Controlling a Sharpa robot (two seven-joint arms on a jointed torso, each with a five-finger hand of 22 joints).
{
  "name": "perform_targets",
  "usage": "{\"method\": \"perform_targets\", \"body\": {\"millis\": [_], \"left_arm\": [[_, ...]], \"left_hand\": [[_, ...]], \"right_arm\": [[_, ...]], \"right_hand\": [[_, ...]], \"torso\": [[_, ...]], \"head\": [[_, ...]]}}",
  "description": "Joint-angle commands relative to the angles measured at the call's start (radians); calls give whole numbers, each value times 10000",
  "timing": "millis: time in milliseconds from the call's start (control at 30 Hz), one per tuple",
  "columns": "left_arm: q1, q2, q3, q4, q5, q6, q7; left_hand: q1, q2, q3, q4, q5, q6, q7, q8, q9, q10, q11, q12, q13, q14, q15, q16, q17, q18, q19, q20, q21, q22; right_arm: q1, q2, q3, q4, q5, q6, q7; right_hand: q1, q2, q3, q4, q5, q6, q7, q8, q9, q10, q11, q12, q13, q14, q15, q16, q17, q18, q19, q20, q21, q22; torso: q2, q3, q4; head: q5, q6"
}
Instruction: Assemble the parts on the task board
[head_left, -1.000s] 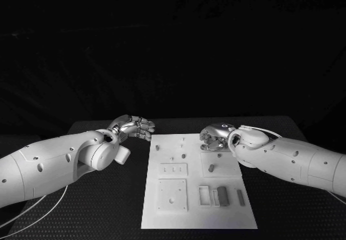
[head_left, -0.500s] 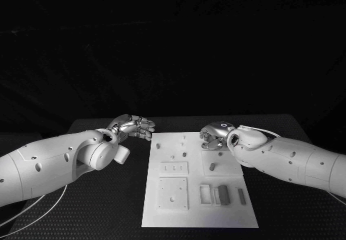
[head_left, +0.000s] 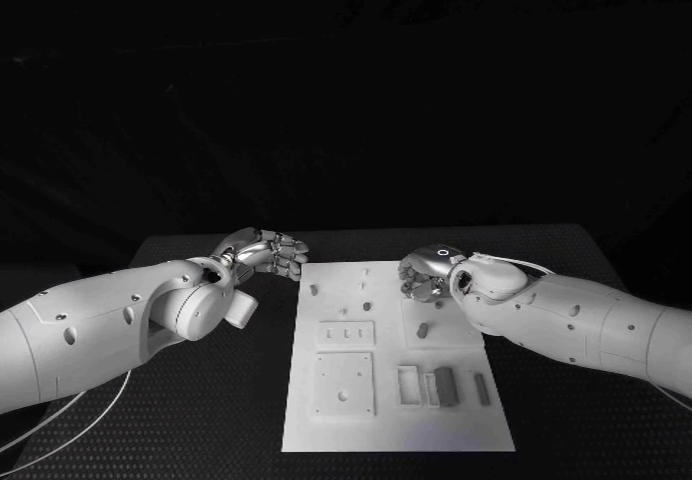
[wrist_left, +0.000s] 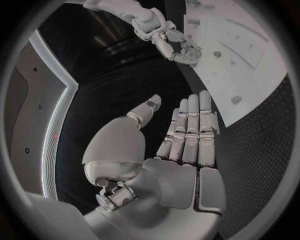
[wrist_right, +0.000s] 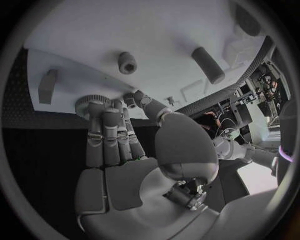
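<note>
A: Starting left of the task board (head_left: 397, 440), what does the left hand (head_left: 268, 253) show?
B: It hovers over the black surface (head_left: 173, 420) just beside the board's far left corner. The wrist view shows its fingers (wrist_left: 190, 131) straight and side by side, the thumb apart, the palm bare; it holds nothing.

A: And on the board itself?
B: Small parts stand as pegs near the far edge; one peg (head_left: 315, 292) is closest to the left hand, and another (head_left: 423, 330) stands further in toward the middle. A plate with three slots (head_left: 346, 335) lies left of centre, and a larger square plate (head_left: 345, 384) sits nearer the robot. Right of that plate a dark block (head_left: 446, 386) lies among pale rectangular pieces.

A: The right hand (head_left: 427, 274)?
B: It sits over the board's far right part, fingers pointing down. In its wrist view the fingers (wrist_right: 107, 136) curl onto a toothed, gear-like part (wrist_right: 89, 103) at the board's edge, with the thumb tip (wrist_right: 139, 98) just beside it. The hand touches that part, though whether it truly grips it cannot be told. A short cylinder (wrist_right: 127, 62) and a longer tilted peg (wrist_right: 207, 64) stand on the board beyond the fingertips
</note>
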Motion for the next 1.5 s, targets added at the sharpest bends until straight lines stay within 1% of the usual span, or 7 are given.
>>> {"method": "perform_targets", "body": {"millis": [33,433,667,1100,1267,1367,1500], "left_arm": [[12,7,12,13,37,191,52],[12,24,12,5,37,174,22],[13,20,12,27,37,183,-21],[17,15,12,47,37,185,-44],[18,12,12,54,33,185,-45],[20,15,12,49,32,165,-48],[22,12,12,51,20,161,-57]], "left_hand": [[-71,-40,7,64,-19,-56,168,-59,-15,56,27,-55,10,-72,29,-46,15,81,-53,18,-36,19],[-63,-55,11,80,-19,-79,182,-79,-24,35,42,-107,14,-90,38,-92,56,80,-80,24,-51,35],[-52,-62,13,83,-19,-96,214,-93,-29,22,52,-136,17,-93,41,-114,81,81,-86,27,-54,46],[-23,-84,12,78,-19,-149,290,-130,-43,-7,74,-200,26,-97,49,-163,140,81,-106,35,-65,71],[-10,-85,15,72,-19,-155,294,-134,-44,-10,77,-212,30,-97,50,-174,154,83,-110,35,-67,77],[-3,-83,17,70,-18,-155,294,-134,-44,-9,77,-215,31,-97,50,-177,159,83,-111,35,-67,79],[5,-83,18,66,-19,-157,296,-135,-44,-9,78,-221,34,-96,50,-183,167,84,-112,36,-68,83]], "right_arm": [[-32,-5,-38,9,-328,167,-134],[-52,53,-58,11,-344,147,-98],[-89,70,-66,-34,-300,-25,-107],[-149,217,-69,-94,-246,112,-208],[-158,222,-71,-104,-322,166,-323],[-158,222,-72,-82,-428,124,-403],[-158,209,-70,-16,-581,-197,-602]], "right_hand": [[-11,88,-67,-12,22,452,8,44,16,120,-2,63,-23,16,-61,72,-23,477,63,-9,-63,167],[-14,186,-74,-15,24,661,-24,121,43,418,-40,124,-71,29,-99,156,-109,477,118,-30,-64,179],[15,422,-103,-17,20,1134,-137,318,156,1020,-183,320,-2,197,-239,346,-182,477,313,-118,59,206],[-302,218,-161,54,29,1117,-84,243,150,1031,-181,228,-47,160,-241,370,-251,477,305,-123,54,185],[-332,189,-135,60,31,1087,-56,210,143,1008,-170,191,-64,131,-231,366,-272,477,288,-121,36,178],[-241,272,-67,4,35,1112,-63,211,152,1034,-177,183,-68,131,-238,389,-282,477,296,-137,39,183],[-43,616,-18,-51,20,1325,-156,299,216,1271,-256,254,-32,261,-314,638,-192,477,336,-167,103,209]], "torso": [[7,0,-28],[30,15,-10],[40,11,-18],[62,19,-2],[65,10,-8],[66,8,-12],[56,6,-23]], "head": [[38,-53],[59,-89],[70,-129],[87,-168],[89,-184],[92,-181],[91,-171]]}}
